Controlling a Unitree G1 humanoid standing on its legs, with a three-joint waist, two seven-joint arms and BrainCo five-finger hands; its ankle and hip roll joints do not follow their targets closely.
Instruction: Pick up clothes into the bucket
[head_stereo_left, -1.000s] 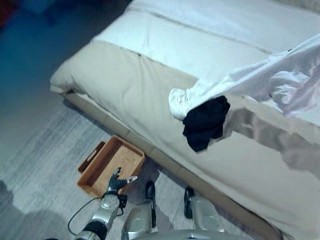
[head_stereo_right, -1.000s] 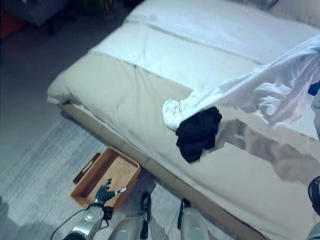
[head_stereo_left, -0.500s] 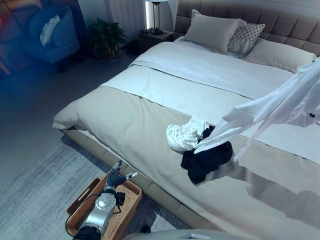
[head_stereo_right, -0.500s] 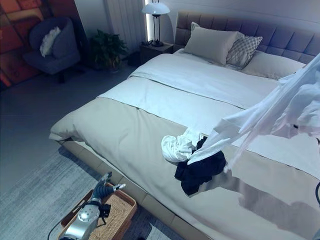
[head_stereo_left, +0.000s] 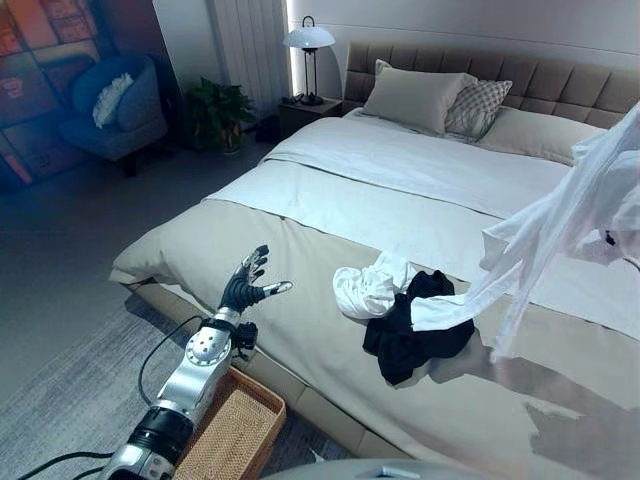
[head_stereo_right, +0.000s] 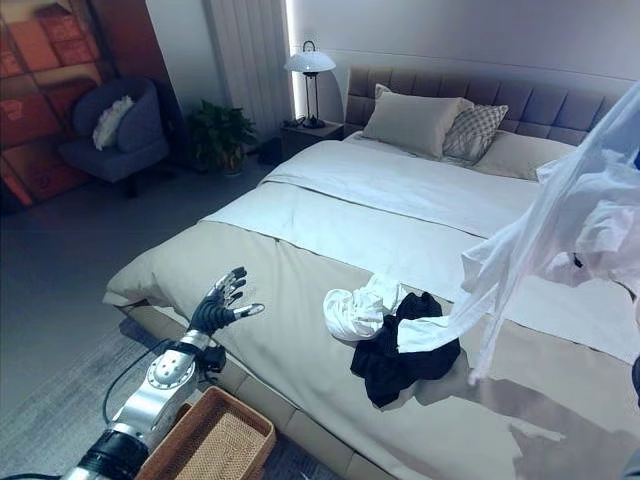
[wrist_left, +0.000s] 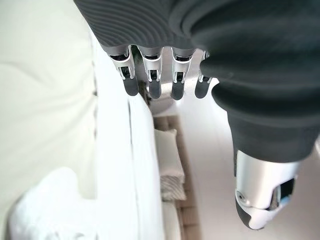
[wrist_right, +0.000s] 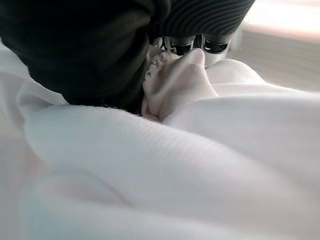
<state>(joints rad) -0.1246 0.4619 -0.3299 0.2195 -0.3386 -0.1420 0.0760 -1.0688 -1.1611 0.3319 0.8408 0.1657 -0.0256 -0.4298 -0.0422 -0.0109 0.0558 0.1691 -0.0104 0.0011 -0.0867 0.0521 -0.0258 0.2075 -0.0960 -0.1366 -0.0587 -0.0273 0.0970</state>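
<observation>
Above bed (head_stereo_left: 300, 250), draped white shirt (head_stereo_left: 560, 225)

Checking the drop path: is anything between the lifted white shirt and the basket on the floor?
The white shirt hangs from the right hand over the bed. The basket sits on the floor beside the bed; the left hand, fingers open, is raised above it, partly in the way.

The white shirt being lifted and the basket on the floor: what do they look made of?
The white shirt looks like thin woven cloth, probably cotton: it hangs in soft folds, slightly see-through, bunched in the right hand. The basket looks like woven wicker or rattan, tan and matt, with a visible weave.
</observation>
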